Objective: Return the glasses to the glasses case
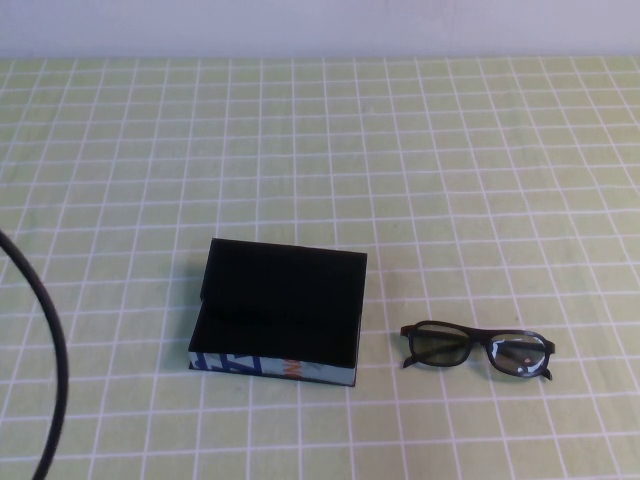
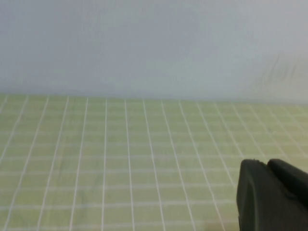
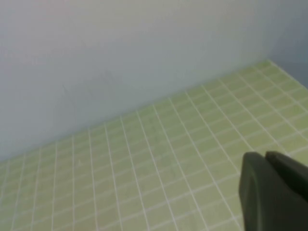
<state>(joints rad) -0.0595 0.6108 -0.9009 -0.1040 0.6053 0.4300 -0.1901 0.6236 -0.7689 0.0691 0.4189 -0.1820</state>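
While neither arm reaches into the high view, the glasses case [image 1: 277, 312] sits on the counter [image 1: 450, 180] toward the near edge, a little left of centre. Its black lid is raised and leans back toward the far edge, leaving the black interior exposed. Along the near side of the case runs a light band printed in blue and orange. The glasses [image 1: 478, 349] lie on the counter just to the right of the case, apart from it, with the lenses facing up. Their frame is black and thick, with greyish lenses.

A black cable [image 1: 45, 350] curves across the near left corner of the counter.

The left gripper [image 2: 273, 197] shows only in its own wrist view, as a dark blurred bulk above bare green-checked cloth, with a pale wall [image 2: 154, 43] beyond. Whether its fingers are spread or pressed together cannot be told. The right gripper [image 3: 273, 192] likewise appears only in its wrist view, above bare cloth near the wall, and the state of its fingers cannot be told either.
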